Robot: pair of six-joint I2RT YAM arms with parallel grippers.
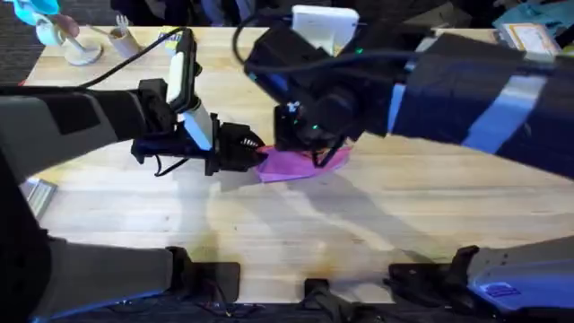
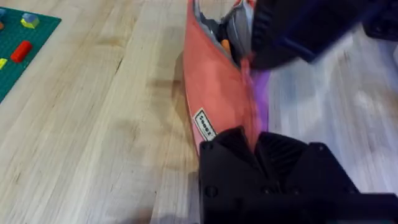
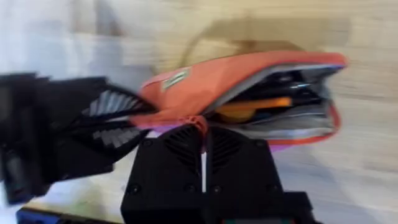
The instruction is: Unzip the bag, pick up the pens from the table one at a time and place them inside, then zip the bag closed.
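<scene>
The pink bag (image 1: 300, 164) is held up mid-table over the table (image 1: 359, 224). My left gripper (image 1: 240, 149) is shut on the bag's left end; in the left wrist view its black fingers (image 2: 242, 146) pinch the fabric (image 2: 217, 93). My right gripper (image 1: 309, 136) hangs over the bag, shut on a thin zipper pull (image 3: 199, 122) at the seam. The bag (image 3: 205, 78) gapes open at one end. Inside lie the pens: an orange one (image 3: 255, 109) and a black one (image 3: 292, 81). The left gripper (image 3: 118, 121) shows beside it.
A white part of the right arm shows at the table's far edge. A plate and a paper cup (image 1: 81, 45) sit at the far left corner. A green baseplate with bricks (image 2: 25, 43) lies to one side of the bag. The right arm (image 1: 466, 90) looms large over the right half.
</scene>
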